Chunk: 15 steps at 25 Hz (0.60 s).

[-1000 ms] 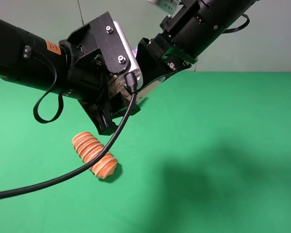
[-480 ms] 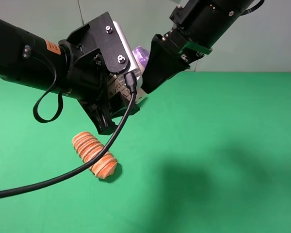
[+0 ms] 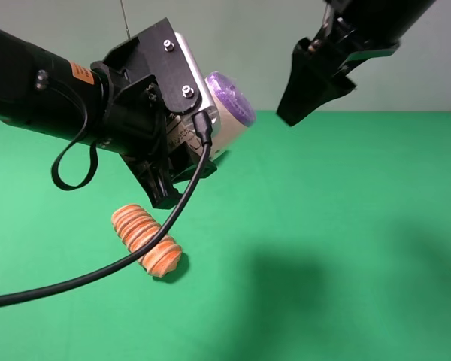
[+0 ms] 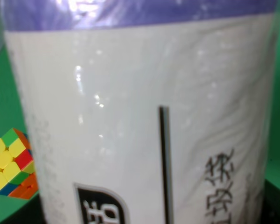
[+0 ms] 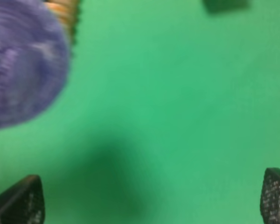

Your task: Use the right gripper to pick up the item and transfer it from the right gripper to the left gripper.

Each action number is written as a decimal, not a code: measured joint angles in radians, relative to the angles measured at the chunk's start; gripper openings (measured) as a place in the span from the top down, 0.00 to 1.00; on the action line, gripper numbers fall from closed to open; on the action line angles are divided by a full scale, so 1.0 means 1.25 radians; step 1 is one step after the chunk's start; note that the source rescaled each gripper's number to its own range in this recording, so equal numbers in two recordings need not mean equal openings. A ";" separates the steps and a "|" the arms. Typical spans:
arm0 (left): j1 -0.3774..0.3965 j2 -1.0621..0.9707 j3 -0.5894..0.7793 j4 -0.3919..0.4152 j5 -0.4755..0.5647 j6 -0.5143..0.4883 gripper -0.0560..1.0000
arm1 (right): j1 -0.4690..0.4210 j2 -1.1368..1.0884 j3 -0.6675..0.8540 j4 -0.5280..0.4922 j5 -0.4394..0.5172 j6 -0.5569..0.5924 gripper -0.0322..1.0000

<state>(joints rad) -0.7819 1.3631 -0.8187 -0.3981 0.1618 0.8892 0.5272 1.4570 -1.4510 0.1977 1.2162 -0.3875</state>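
Clearly the left tool (image 3: pixel 199 124) clamps the can (image 3: pixel 231 105); the right tool (image 3: pixel 297 105) gapes wide, apart from it.

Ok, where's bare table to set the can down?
The whole right half of the green table is bare, below the open right gripper. Crowded on the left: the roll lies beneath the left gripper holding the can.

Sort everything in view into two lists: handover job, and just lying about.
Job: cream can with purple ends, held in the left gripper; right gripper, open and clear of it.
Lying about: ribbed orange roll on the green table; multicoloured puzzle cube.
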 joint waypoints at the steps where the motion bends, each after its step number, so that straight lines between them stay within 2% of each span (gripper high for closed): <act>1: 0.000 0.000 0.000 0.000 0.000 0.000 0.94 | 0.000 -0.009 0.000 -0.018 0.000 0.015 0.00; 8: 0.000 0.000 0.000 0.000 0.000 0.000 0.94 | 0.000 -0.085 0.011 -0.150 0.000 0.124 0.00; 15: 0.000 0.000 0.000 0.000 0.000 0.000 0.94 | 0.000 -0.246 0.164 -0.215 0.001 0.200 0.00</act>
<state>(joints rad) -0.7819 1.3631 -0.8187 -0.3981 0.1618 0.8892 0.5272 1.1495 -1.2455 -0.0707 1.2171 -0.1371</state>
